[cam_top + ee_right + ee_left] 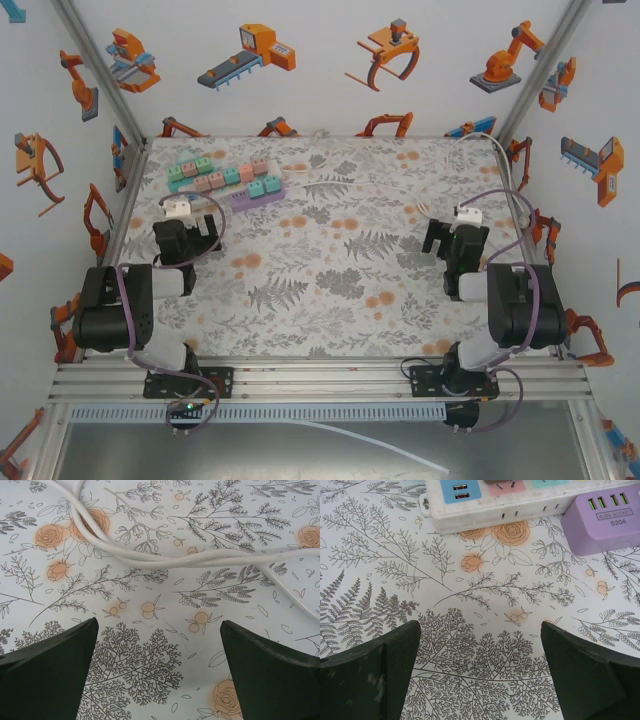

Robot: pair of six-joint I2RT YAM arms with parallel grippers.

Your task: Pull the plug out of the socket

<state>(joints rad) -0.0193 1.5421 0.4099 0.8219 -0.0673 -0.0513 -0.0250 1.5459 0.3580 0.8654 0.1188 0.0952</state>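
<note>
The left gripper [480,630] and the right gripper [159,627] are being held spread wide, nothing pinched, over the floral-printed tablecloth [330,270]. The long white plastic socket strip with pastel outlets [195,175] is being seen at the tablecloth's eleven o'clock, a lilac USB socket block [607,522] just beside it; which outlet is carrying the plug cannot be told.

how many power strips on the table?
2. White strip at the far left; purple strip right beside it, nearer the middle. A further one could be hidden among them.
</note>
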